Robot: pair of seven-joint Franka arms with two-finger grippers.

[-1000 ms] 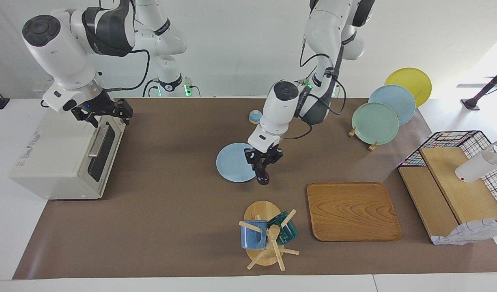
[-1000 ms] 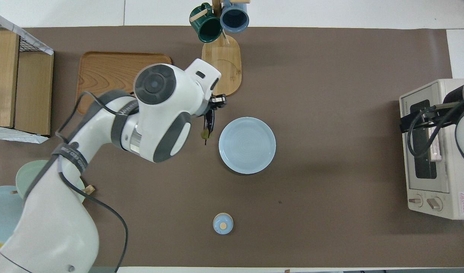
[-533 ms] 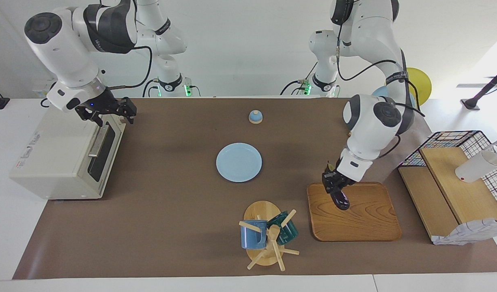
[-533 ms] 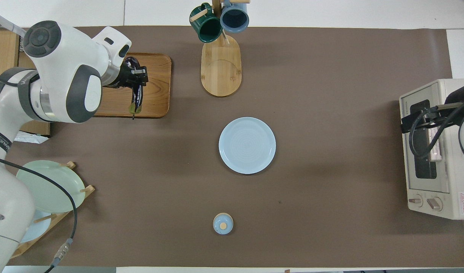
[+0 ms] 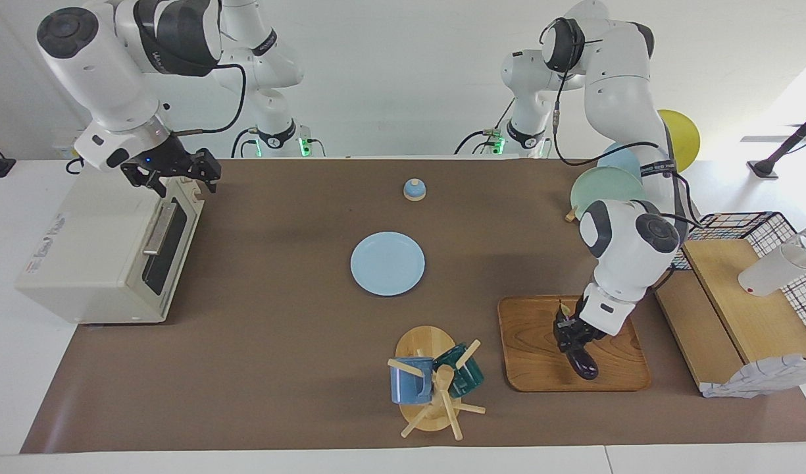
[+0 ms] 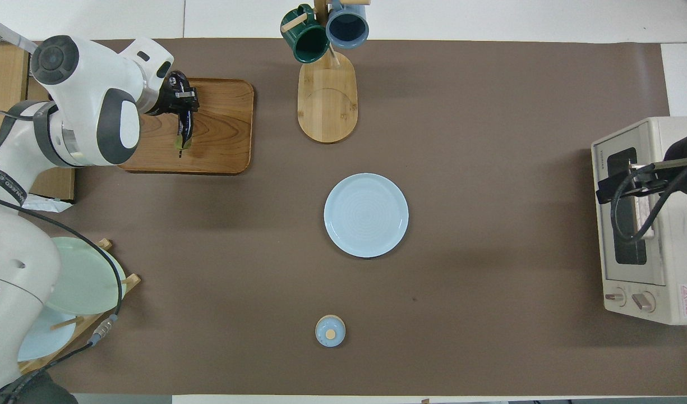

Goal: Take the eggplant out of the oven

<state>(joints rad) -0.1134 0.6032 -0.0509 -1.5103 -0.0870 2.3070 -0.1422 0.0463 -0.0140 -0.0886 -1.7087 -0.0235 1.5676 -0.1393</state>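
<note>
The eggplant point(image 5: 581, 359), dark purple and glossy, hangs in my left gripper point(image 5: 569, 331), which is shut on it low over the wooden tray point(image 5: 541, 355). Its lower end is at or just above the tray; I cannot tell if it touches. In the overhead view the eggplant point(image 6: 183, 120) lies over the tray point(image 6: 220, 146) below my left gripper point(image 6: 180, 101). The cream-white oven point(image 5: 93, 250) stands at the right arm's end of the table with its door closed. My right gripper point(image 5: 179, 172) is open and empty over the oven's top front edge point(image 6: 618, 182).
A light blue plate point(image 5: 387, 263) lies mid-table. A mug tree point(image 5: 435, 388) with two mugs stands beside the tray. A small blue knob point(image 5: 414, 189) sits nearer the robots. A plate rack point(image 5: 606, 191) and a wire basket point(image 5: 738, 230) stand at the left arm's end.
My left gripper carried the eggplant from beside the blue plate to over the wooden tray and lowered it there. My right gripper stayed at the oven's top, shifting slightly.
</note>
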